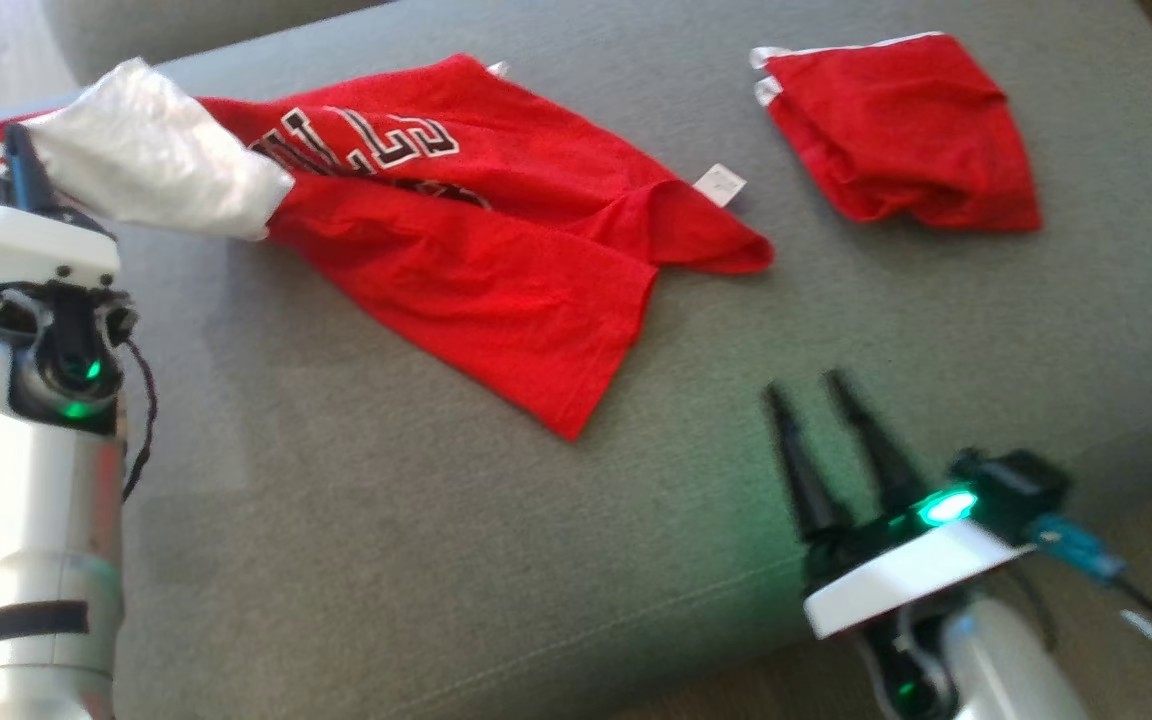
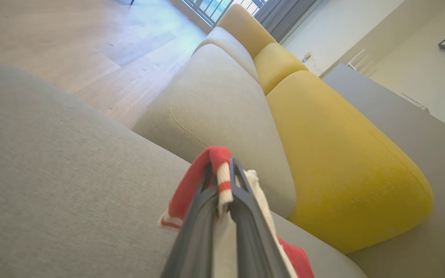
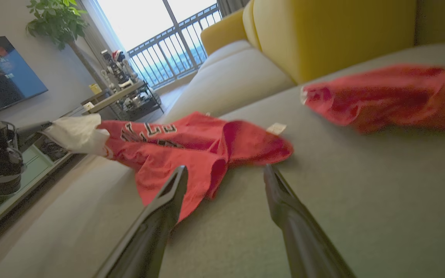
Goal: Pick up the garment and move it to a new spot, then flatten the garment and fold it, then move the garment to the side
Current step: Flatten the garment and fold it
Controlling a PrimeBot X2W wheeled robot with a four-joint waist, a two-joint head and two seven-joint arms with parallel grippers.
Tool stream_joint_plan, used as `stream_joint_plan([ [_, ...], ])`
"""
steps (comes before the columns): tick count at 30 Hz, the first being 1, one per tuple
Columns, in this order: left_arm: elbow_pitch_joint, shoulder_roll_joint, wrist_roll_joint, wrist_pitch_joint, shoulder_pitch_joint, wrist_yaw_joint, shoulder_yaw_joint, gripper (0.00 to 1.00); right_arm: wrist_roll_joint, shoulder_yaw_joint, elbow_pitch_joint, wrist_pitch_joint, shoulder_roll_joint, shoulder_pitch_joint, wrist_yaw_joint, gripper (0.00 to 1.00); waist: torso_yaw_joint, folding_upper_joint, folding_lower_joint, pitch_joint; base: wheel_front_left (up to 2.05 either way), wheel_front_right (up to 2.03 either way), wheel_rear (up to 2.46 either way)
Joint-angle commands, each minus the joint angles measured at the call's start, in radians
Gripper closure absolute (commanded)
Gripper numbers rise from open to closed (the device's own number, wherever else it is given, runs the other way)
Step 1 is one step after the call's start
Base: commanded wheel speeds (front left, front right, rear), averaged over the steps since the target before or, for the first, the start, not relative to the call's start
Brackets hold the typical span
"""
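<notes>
Pinching the striped cuff (image 2: 224, 185) of the red garment (image 1: 496, 270), the left gripper (image 2: 222, 168) has its fingers pressed together on the cloth, half hidden by the white sleeve (image 1: 156, 150) in the head view. The red garment sprawls rumpled on the grey cushion (image 1: 336, 560), its lettering (image 1: 376, 140) partly folded under and unreadable. The right gripper (image 1: 804, 388) hovers empty near its hem, fingers spread.

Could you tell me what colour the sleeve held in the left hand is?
The sleeve is white, best seen in the head view.
</notes>
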Motion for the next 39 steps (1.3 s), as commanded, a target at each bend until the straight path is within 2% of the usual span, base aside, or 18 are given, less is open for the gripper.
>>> stream_joint_plan([
  [1, -0.037, 0.05, 0.006, -0.012, -0.025, -0.012, 0.028, 1.0, 0.035, 0.052, -0.002, -0.01, -0.007, -0.048, 0.0, 0.0, 0.026, 0.0, -0.0001, 0.021, 0.0, 0.0, 0.0],
  [2, -0.038, 0.058, 0.012, -0.018, -0.02, -0.016, 0.026, 1.0, 0.054, 0.073, 0.022, -0.01, -0.007, -0.067, 0.0, 0.0, 0.036, 0.0, -0.0001, 0.028, 0.0, 0.0, 0.0],
  [3, -0.035, 0.063, 0.015, -0.02, -0.015, -0.018, 0.025, 0.73, 0.068, 0.088, 0.045, -0.01, -0.007, -0.089, 0.0, 0.0, 0.047, 0.0, -0.0001, 0.035, 0.0, 0.0, 0.0],
  [4, -0.034, 0.069, 0.025, -0.027, -0.012, -0.021, 0.019, 0.0, 0.077, 0.101, 0.067, -0.01, -0.007, -0.112, 0.0, 0.0, 0.058, 0.0, -0.0001, 0.042, 0.0, 0.0, 0.0],
  [10, -0.058, 0.078, 0.107, -0.082, 0.006, -0.037, -0.033, 0.0, 0.139, 0.139, 0.189, -0.01, -0.007, -0.222, 0.0, 0.0, 0.119, 0.0, -0.0001, 0.07, 0.0, 0.0, 0.0],
  [15, -0.162, 0.064, 0.221, -0.115, 0.086, -0.035, -0.069, 0.0, 0.197, 0.148, 0.308, -0.01, -0.007, -0.302, 0.0, 0.0, 0.179, 0.0, -0.0001, 0.089, 0.0, 0.0, 0.0],
  [22, -0.462, -0.032, 0.42, -0.117, 0.322, -0.009, -0.032, 0.0, 0.203, 0.107, 0.391, -0.01, -0.007, -0.342, 0.0, 0.0, 0.242, 0.0, -0.0001, 0.092, 0.0, 0.0, 0.0],
  [26, -0.567, -0.09, 0.507, -0.117, 0.444, -0.018, -0.039, 0.0, 0.2, 0.077, 0.419, -0.01, -0.007, -0.34, 0.0, 0.0, 0.267, 0.0, -0.0001, 0.085, 0.0, 0.0, 0.0],
  [32, -0.622, -0.14, 0.567, -0.117, 0.542, -0.038, -0.055, 0.0, 0.216, 0.036, 0.438, -0.01, -0.007, -0.323, 0.0, 0.0, 0.283, 0.0, -0.0001, 0.071, 0.0, 0.0, 0.0],
  [39, -0.625, -0.159, 0.576, -0.117, 0.569, -0.05, -0.063, 0.0, 0.216, 0.024, 0.414, -0.01, -0.007, -0.291, 0.0, 0.0, 0.281, 0.0, -0.0001, 0.063, 0.0, 0.0, 0.0],
])
